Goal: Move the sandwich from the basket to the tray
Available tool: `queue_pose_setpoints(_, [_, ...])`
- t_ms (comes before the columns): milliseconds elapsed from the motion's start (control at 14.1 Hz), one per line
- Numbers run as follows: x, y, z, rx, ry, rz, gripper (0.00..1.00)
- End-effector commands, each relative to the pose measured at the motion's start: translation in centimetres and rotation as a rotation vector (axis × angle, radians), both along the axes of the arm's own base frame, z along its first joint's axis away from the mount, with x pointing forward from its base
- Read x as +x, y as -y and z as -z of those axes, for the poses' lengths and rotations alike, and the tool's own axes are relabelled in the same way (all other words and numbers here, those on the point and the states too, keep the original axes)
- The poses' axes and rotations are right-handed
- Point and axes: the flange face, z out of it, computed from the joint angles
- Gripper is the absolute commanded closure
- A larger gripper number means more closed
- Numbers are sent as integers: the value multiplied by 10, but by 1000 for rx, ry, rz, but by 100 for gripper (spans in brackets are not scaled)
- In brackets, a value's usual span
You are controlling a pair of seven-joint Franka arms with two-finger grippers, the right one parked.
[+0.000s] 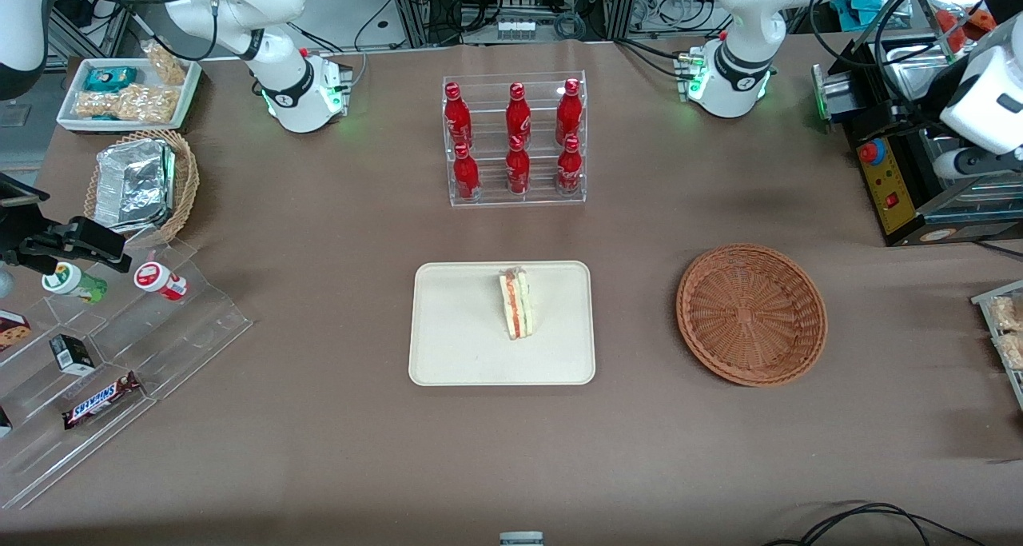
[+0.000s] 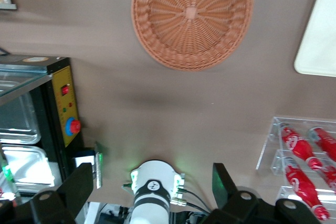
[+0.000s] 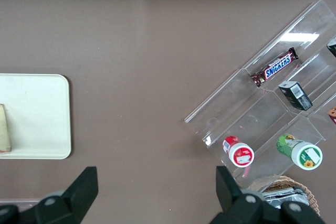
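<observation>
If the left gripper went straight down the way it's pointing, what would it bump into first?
Probably bare table. The open gripper hangs high near the arm's base, pointing down at brown cloth; the empty basket lies nearer the front camera. Depth is hard to judge.

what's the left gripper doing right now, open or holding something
Left gripper: open, holding nothing, raised above the bare table beside the round reddish-brown wicker basket.

The sandwich (image 1: 517, 303) is sitting on the cream tray (image 1: 455, 346), standing on edge, its white bread and red-orange and green filling layers facing up. The tray is lying flat, mid-table, nearer the front camera than the bottle rack. The reddish-brown woven basket (image 1: 751, 314) is resting beside it toward the working arm's end, apart from the tray, holding nothing.

The left arm's gripper (image 2: 152, 182) is hanging high above the table near its own base, fingers spread apart.
</observation>
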Motion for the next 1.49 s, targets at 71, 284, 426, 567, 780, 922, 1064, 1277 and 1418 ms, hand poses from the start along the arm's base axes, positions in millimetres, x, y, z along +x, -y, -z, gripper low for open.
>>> queue_pose_setpoints(71, [1,-2,-8,-25,22,-15,0])
queue_pose_setpoints(284, [3,-3,-9,-24,34,-15,0])
queue_pose_setpoints(426, [7,-3,-9,-21,65,-16,0])
queue_pose_setpoints(567, [16,-4,-6,-26,92,-3,0])
queue_pose_setpoints(780, [22,-3,-2,-24,102,1,0])
queue_pose_setpoints(922, [24,-2,-4,-23,119,3,0])
queue_pose_setpoints(1064, [25,-2,-3,-25,125,1,0])
queue_pose_setpoints(1277, [26,-2,-1,-24,122,3,0])
queue_pose_setpoints(1418, [25,-2,1,-24,117,3,0])
